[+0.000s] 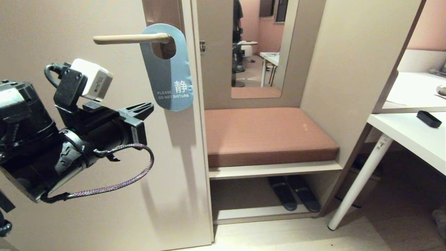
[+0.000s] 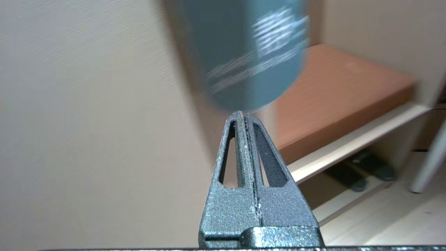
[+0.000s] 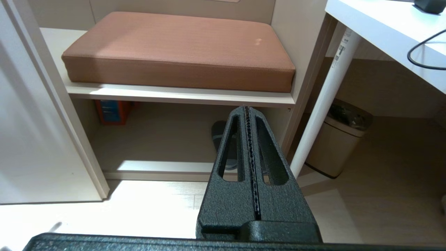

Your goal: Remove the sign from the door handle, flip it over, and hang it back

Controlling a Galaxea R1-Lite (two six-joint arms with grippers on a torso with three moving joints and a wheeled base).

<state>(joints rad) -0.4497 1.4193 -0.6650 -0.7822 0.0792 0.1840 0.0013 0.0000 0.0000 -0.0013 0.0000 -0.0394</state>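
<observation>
The sign [image 1: 170,76] hangs on the door handle [image 1: 129,38] with its blue "PLEASE DO NOT DISTURB" side facing out. The cream lever passes through the sign's round hole and sticks out to the left from a brownish backplate [image 1: 163,14]. My left gripper [image 1: 150,106] is shut with nothing in it, just left of the sign's lower end. In the left wrist view the sign [image 2: 244,52] shows blurred right beyond the closed left gripper [image 2: 240,114]. My right gripper [image 3: 245,108] is shut and empty, low down, pointing at the space under the bench; it is outside the head view.
The beige door [image 1: 104,174] fills the left. Right of it stands a bench with a brown cushion [image 1: 264,136], slippers [image 1: 292,193] beneath and a mirror [image 1: 258,48] above. A white desk [image 1: 411,136] stands at the right, with a bin [image 3: 338,139] under it.
</observation>
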